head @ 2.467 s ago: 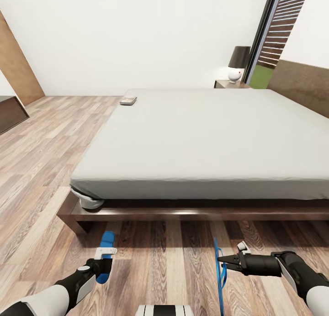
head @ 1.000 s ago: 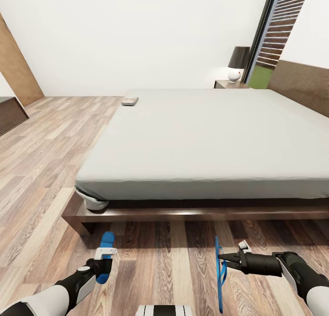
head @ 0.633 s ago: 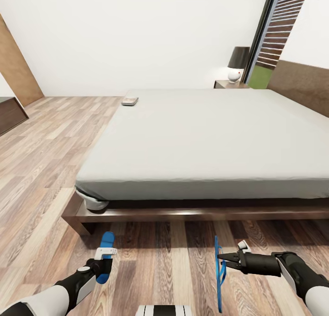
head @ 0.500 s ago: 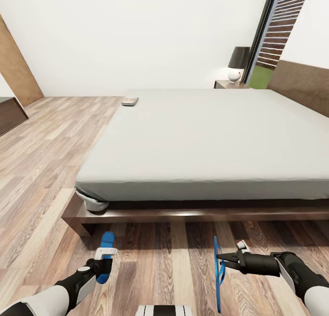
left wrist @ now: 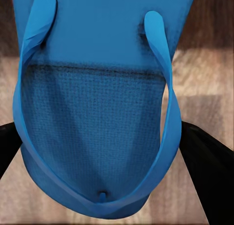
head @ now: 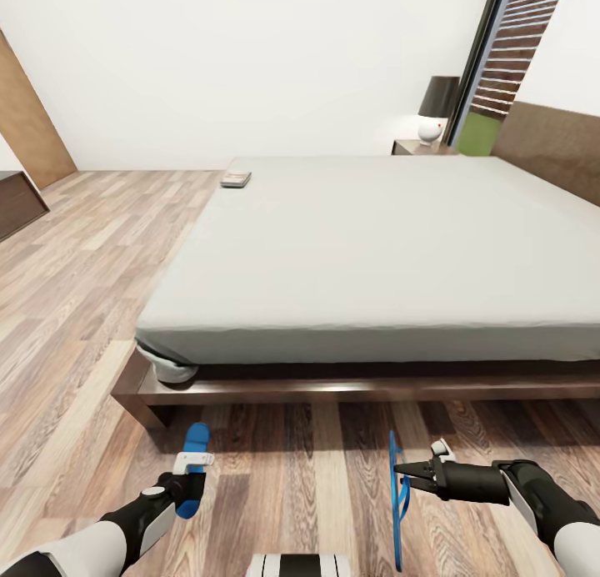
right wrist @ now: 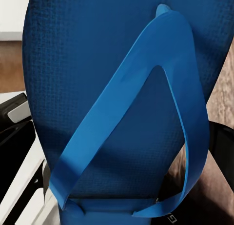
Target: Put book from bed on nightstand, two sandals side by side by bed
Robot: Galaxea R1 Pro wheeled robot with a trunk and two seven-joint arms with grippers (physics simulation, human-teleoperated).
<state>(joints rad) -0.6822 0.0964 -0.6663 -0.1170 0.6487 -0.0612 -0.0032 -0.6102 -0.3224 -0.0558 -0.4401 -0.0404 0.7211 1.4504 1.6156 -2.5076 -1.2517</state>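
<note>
Low in the frame, our left gripper [head: 193, 463] clamps one sandal [head: 192, 469], right gripper [head: 414, 474] the other sandal [head: 397, 502]: light, floppy, best pinched by the sole.

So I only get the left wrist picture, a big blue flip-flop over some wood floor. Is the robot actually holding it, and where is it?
Observer: Yes. In the head view the left gripper holds that blue sandal above the plank floor, in front of the foot of the bed.
Visitor: Is there a second sandal?
Observer: The right gripper grips the other sandal, which stands on edge in the head view.
Visitor: Anything on the bed?
Observer: A small book lies near the mattress's far left corner.
</note>
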